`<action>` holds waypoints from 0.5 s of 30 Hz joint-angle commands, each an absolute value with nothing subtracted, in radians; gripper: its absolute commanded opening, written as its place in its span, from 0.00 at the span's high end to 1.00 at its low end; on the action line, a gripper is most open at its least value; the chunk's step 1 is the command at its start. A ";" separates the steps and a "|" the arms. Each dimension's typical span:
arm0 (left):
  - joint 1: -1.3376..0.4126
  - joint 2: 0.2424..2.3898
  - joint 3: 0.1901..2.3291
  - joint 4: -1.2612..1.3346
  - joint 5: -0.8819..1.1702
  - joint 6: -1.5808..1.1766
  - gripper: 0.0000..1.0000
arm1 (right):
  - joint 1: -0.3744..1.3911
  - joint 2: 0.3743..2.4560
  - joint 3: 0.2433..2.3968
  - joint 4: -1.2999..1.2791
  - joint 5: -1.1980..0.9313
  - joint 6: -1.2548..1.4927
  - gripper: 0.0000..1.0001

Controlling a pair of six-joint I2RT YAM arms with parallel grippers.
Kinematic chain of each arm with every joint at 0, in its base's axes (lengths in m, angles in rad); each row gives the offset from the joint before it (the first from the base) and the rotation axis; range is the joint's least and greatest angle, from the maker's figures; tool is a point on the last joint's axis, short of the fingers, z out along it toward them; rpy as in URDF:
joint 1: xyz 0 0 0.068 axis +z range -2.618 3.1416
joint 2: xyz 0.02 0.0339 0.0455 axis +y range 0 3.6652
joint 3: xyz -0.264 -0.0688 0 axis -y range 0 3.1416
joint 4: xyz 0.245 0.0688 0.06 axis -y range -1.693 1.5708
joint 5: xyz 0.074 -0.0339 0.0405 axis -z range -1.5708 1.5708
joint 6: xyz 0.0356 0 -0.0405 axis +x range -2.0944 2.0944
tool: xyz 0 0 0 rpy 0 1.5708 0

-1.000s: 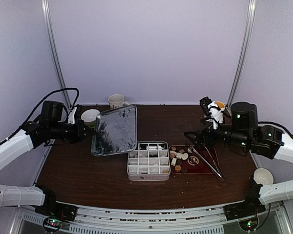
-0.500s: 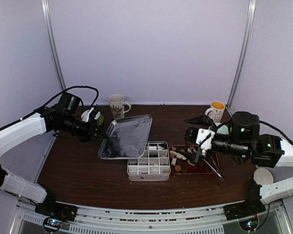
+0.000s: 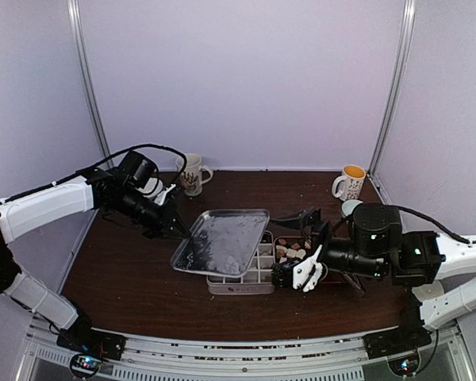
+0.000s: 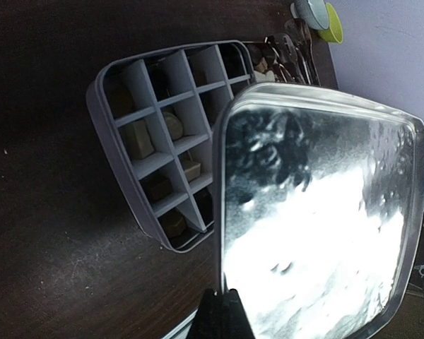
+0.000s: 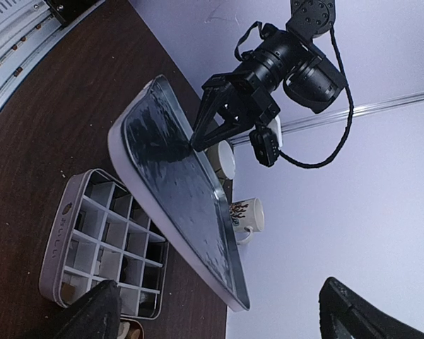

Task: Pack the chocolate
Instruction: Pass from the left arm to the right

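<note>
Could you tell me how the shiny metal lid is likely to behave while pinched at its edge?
The lid is probably stiff: it spans flat from the left gripper without sagging. Its mirror-like surface suggests it may slip or pivot in so narrow a pinch. It looks thin, so likely light.

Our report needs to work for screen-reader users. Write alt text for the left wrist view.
The left claw, shut on the edge of a shiny metal lid, holds it over a grey divided box, hiding part of it. Several uncovered compartments hold chocolate pieces; the box sits on a dark brown table.
</note>
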State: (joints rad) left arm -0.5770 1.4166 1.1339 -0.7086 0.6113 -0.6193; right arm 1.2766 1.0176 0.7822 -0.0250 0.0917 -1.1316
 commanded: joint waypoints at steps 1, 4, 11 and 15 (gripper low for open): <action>-0.598 1.431 1.169 -0.664 0.693 -0.623 1.00 | 1.313 1.014 0.802 0.023 0.108 -1.122 0.02; -0.603 1.441 1.181 -0.662 0.701 -0.628 1.00 | 1.337 1.010 0.781 0.044 0.123 -1.091 0.03; -0.613 1.458 1.187 -0.660 0.709 -0.631 1.00 | 1.360 1.025 0.768 0.029 0.164 -1.091 0.06; -0.619 1.463 1.182 -0.662 0.712 -0.633 1.00 | 1.370 1.031 0.771 0.023 0.206 -1.130 0.00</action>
